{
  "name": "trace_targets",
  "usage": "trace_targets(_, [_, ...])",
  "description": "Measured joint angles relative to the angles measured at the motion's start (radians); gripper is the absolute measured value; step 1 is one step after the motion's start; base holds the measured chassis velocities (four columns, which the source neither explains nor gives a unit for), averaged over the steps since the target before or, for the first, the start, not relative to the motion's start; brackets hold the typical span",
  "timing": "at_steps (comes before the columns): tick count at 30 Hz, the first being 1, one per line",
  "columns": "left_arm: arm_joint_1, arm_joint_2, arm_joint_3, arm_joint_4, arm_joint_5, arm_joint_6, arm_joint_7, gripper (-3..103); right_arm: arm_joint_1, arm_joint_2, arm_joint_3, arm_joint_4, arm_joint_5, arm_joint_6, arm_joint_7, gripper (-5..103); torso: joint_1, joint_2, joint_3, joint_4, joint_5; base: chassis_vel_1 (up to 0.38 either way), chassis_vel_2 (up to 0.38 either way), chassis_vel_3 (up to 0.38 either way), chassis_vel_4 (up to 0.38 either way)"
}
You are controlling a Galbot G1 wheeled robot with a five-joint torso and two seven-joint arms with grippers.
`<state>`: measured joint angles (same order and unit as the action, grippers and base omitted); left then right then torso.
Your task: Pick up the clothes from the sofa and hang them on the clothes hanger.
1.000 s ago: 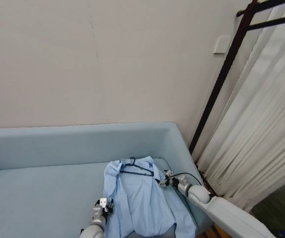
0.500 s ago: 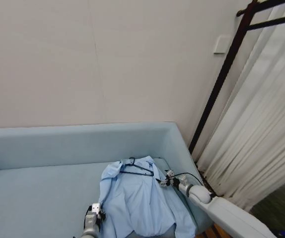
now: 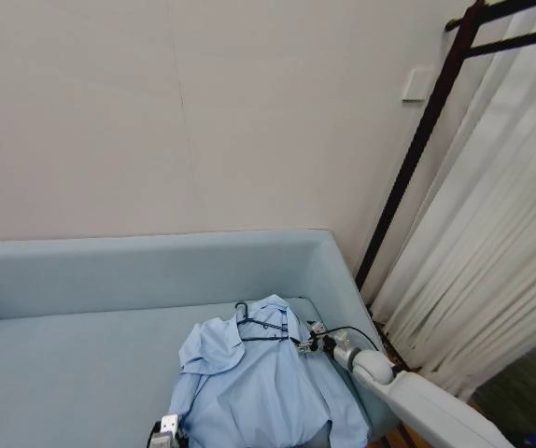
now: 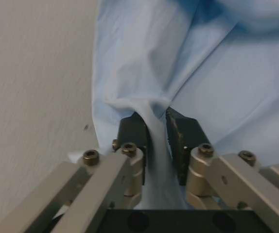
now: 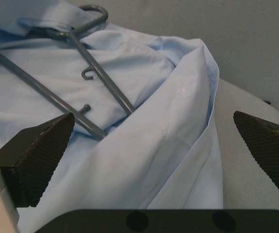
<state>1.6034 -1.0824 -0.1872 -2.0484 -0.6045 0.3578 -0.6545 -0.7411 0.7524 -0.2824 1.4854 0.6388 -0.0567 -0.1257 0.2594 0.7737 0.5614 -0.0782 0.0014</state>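
Observation:
A light blue shirt (image 3: pixel 260 387) lies on the right end of the pale blue sofa (image 3: pixel 81 345), with a dark hanger (image 3: pixel 264 326) at its collar. My left gripper (image 3: pixel 165 432) sits at the shirt's near left corner, at the view's lower edge. In the left wrist view it (image 4: pixel 158 127) is shut on a pinched fold of the shirt (image 4: pixel 207 63). My right gripper (image 3: pixel 310 343) rests at the shirt's right shoulder, next to the hanger's end. Its jaws (image 5: pixel 151 150) stand wide open, with the shirt (image 5: pixel 159 141) and the hanger (image 5: pixel 78 63) just ahead of them.
A dark clothes rack (image 3: pixel 419 140) stands beyond the sofa's right armrest (image 3: pixel 338 280), in front of white curtains (image 3: pixel 492 243). A plain wall (image 3: pixel 156 112) backs the sofa. The sofa seat stretches bare to the left of the shirt.
My left gripper has drawn back toward me and leftward, dragging the shirt's left side out with it. The hanger has shifted slightly left. The right gripper has hardly moved.

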Motion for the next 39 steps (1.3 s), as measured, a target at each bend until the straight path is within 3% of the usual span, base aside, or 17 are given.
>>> trace_targets(2, [-0.010, 0.020, -0.006, -0.028, 0.002, -0.014, 0.030, 24, 0.009, 0.000, 0.003, 0.010, 0.020, -0.008, 0.011, 100, 0.000, 0.000, 0.000, 0.0001, 0.0000, 0.000, 0.000, 0.000, 0.000])
trace_targets(3, [-0.012, 0.037, -0.010, -0.053, -0.001, -0.015, 0.036, 35, 0.018, 0.001, 0.005, 0.014, 0.037, -0.018, 0.016, 100, 0.000, 0.000, 0.000, 0.0001, 0.0000, 0.000, 0.000, 0.000, 0.000])
trace_targets(5, [-0.011, 0.050, -0.014, -0.068, -0.004, -0.014, 0.036, 35, 0.027, 0.004, 0.007, 0.016, 0.055, -0.030, 0.021, 100, 0.000, 0.000, 0.000, 0.0002, 0.0000, 0.000, 0.000, 0.000, 0.000])
trace_targets(11, [-0.009, 0.115, -0.045, -0.126, -0.020, 0.002, 0.011, 62, 0.096, 0.068, 0.002, -0.030, 0.213, -0.115, 0.106, 100, 0.000, 0.000, 0.000, 0.0006, -0.0002, 0.000, 0.000, 0.000, 0.000])
trace_targets(13, [-0.011, 0.119, -0.051, -0.133, -0.026, 0.005, 0.005, 62, 0.107, 0.086, 0.003, -0.046, 0.256, -0.136, 0.133, 100, 0.000, 0.000, 0.000, 0.0004, 0.0000, 0.000, 0.000, 0.000, 0.000])
trace_targets(17, [-0.032, 0.128, -0.073, -0.168, -0.068, 0.026, -0.007, 85, 0.153, 0.146, 0.016, -0.099, 0.428, -0.202, 0.225, 100, 0.000, 0.000, 0.000, 0.0005, 0.0000, 0.000, 0.000, 0.000, 0.000])
trace_targets(19, [-0.052, 0.132, -0.074, -0.173, -0.086, 0.032, -0.011, 85, 0.169, 0.160, 0.019, -0.117, 0.459, -0.214, 0.244, 100, 0.000, 0.000, 0.000, 0.0005, -0.0002, 0.000, 0.000, 0.000, 0.000])
trace_targets(22, [-0.172, 0.149, -0.057, -0.149, -0.169, 0.041, -0.019, 98, 0.238, 0.220, 0.022, -0.208, 0.520, -0.240, 0.283, 100, 0.000, 0.000, 0.000, 0.0001, 0.0000, 0.000, 0.000, 0.000, 0.000])
trace_targets(25, [-0.256, 0.161, -0.042, -0.105, -0.225, 0.039, 0.017, 100, 0.290, 0.259, 0.018, -0.281, 0.524, -0.250, 0.285, 100, 0.000, 0.000, 0.000, 0.0002, -0.0001, 0.000, 0.000, 0.000, 0.000])
trace_targets(27, [-0.343, 0.165, -0.024, -0.021, -0.257, 0.023, 0.097, 100, 0.349, 0.304, 0.011, -0.374, 0.517, -0.256, 0.285, 100, 0.000, 0.000, 0.000, 0.0005, -0.0004, 0.000, 0.000, 0.000, 0.000])
trace_targets(28, [-0.343, 0.165, -0.024, -0.021, -0.257, 0.023, 0.097, 100, 0.349, 0.304, 0.011, -0.374, 0.517, -0.256, 0.285, 100, 0.000, 0.000, 0.000, 0.0005, -0.0004, 0.000, 0.000, 0.000, 0.000])
trace_targets(30, [-0.432, 0.158, -0.007, 0.064, -0.281, 0.023, 0.190, 100, 0.386, 0.337, 0.006, -0.443, 0.495, -0.258, 0.280, 100, 0.000, 0.000, 0.000, 0.0009, -0.0003, 0.000, 0.000, 0.000, 0.000])
trace_targets(34, [-0.542, 0.130, 0.022, 0.150, -0.316, 0.046, 0.252, 100, 0.411, 0.378, 0.000, -0.536, 0.436, -0.258, 0.250, 100, 0.000, 0.000, 0.000, -0.0003, -0.0002, 0.000, 0.000, 0.000, 0.000])
trace_targets(39, [-0.586, 0.116, 0.046, 0.210, -0.320, 0.085, 0.310, 100, 0.433, 0.434, -0.001, -0.654, 0.362, -0.224, 0.226, 100, 0.000, 0.000, 0.000, 0.0003, 0.0000, 0.000, 0.000, 0.000, 0.000])
